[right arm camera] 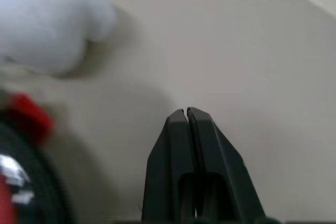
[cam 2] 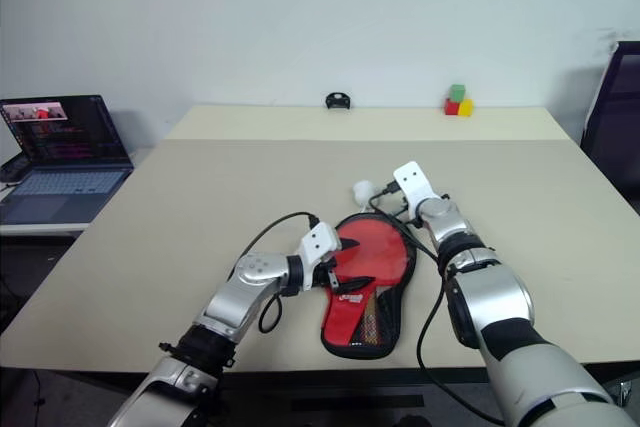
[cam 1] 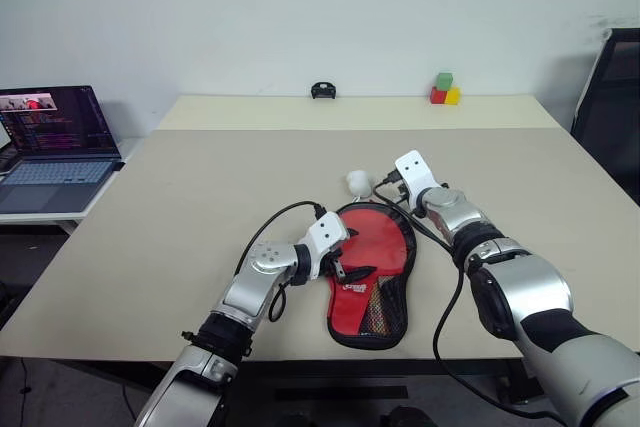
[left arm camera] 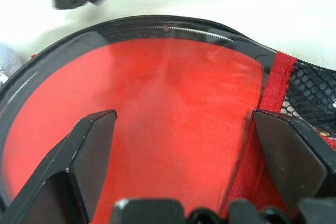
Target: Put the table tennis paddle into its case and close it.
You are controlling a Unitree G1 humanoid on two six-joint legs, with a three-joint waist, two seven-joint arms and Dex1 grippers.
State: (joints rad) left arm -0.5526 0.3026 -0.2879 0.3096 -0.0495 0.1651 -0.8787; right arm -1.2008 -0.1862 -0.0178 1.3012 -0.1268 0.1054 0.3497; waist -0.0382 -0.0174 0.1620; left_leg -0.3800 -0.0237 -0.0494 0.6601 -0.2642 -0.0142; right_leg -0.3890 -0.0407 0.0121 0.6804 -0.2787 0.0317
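Lying flat on the beige table, near its front edge and between the two arms, the red paddle-shaped fabric case has its round end away from the robot and its narrow handle end toward it, so the long axis runs front to back. Red top panel, white lettering, black mesh pocket over the narrow half, black zipper edge round the rim. The head views do not settle whether what shows at the round end is the case's cloth or the face of the table tennis paddle, nor whether the zipper is run shut; a short stretch of zipper teeth shows at the far rim in the left wrist view.

Left gripper: at the case's left edge, about mid-length, pointing across it; fingers spread wide over the red panel, holding nothing. It is the nearer arm.

Right gripper: beyond the round end, just off the rim; fingers pressed together, nothing between them, over bare table.

White rounded object: on the table just past the case's round end, beside the right gripper.

Judgement: closing turns on the zipper at the far rim.
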